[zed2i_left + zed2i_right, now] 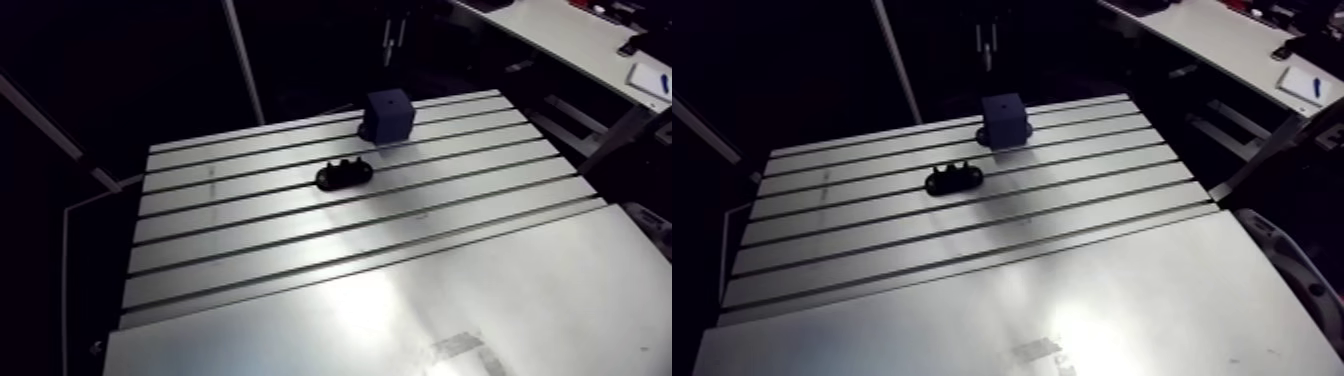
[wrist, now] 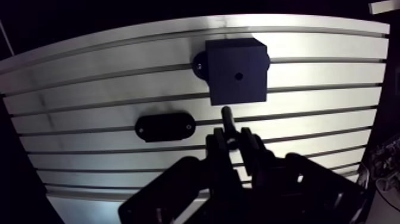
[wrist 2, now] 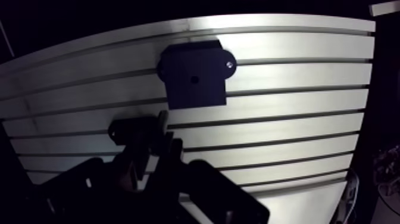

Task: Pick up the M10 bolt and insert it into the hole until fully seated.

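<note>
The fingers (image 2: 246, 140) seem clenched on the M10 bolt (image 2: 227, 117), its shank pointing straight ahead of them, tip just short of the dark block (image 2: 235, 56) whose hole (image 2: 238, 75) lies beyond.

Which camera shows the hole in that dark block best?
The wrist view: it looks down on the block, so the hole shows as a clear dot in its top face. The arm view shows the block small and oblique, its hole barely visible.

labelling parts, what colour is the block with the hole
Dark blue block, clearest in the arm view.
</note>
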Tool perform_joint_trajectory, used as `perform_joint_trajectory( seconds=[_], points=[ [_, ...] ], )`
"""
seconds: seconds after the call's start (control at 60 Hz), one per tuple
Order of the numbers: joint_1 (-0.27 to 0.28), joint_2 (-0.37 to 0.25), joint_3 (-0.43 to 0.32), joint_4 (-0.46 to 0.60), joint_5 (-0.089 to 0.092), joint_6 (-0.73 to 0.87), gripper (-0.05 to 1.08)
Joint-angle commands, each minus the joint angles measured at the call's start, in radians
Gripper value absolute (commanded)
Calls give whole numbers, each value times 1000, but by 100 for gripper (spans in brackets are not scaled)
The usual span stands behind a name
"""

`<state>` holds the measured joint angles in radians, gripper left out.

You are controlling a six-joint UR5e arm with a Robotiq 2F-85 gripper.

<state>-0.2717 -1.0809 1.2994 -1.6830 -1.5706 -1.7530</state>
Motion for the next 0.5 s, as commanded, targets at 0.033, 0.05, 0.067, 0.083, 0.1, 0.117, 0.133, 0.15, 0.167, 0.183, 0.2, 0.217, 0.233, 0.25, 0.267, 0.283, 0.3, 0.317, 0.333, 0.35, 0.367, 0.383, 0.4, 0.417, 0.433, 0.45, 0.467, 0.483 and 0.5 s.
perform_joint_trajectory(
  seconds=[0.033,0.05,0.067,0.083,0.1,0.117,0.133,0.15,0.167,0.183,0.2,0.217,0.233,0.25,0.267,0.283,0.3,0.317,0.333,0.35,0.367,0.383,0.4,0.417,0.433,0.45,0.467,0.483,0.5],
  points=[
    [-3,42,-33,8,-16,3,108],
    [-3,42,-33,8,-16,3,108],
    [-3,48,-38,9,-16,6,108],
    [-3,48,-38,9,-16,6,108],
    [-3,53,-43,9,-16,10,108],
    [-3,53,-43,9,-16,10,108],
    [-3,59,-48,9,-16,14,108],
    [-3,59,-48,9,-16,14,108],
    [-4,65,-52,10,-16,14,108],
    [-4,65,-52,10,-16,14,108],
    [-6,71,-57,10,-15,14,108],
    [-7,75,-59,10,-15,14,108],
    [-7,75,-59,10,-15,14,108],
    [-9,78,-61,10,-15,14,108],
    [-9,78,-61,10,-15,14,108],
    [-9,80,-63,10,-15,14,108],
    [-9,80,-63,10,-15,14,108],
    [-9,81,-66,10,-15,14,108],
    [-9,81,-66,10,-15,14,108],
    [-9,82,-68,10,-15,14,108],
    [-9,83,-68,10,-15,14,108],
    [-9,83,-68,10,-15,14,108],
    [-9,83,-70,10,-15,14,108],
    [-9,83,-70,10,-15,14,108],
    [-9,87,-70,10,-15,14,108],
    [-9,87,-70,10,-15,14,108],
    [-9,92,-74,10,-15,14,108],
    [-9,95,-76,12,-15,14,108],
    [-9,95,-76,12,-15,14,108]
  ],
)
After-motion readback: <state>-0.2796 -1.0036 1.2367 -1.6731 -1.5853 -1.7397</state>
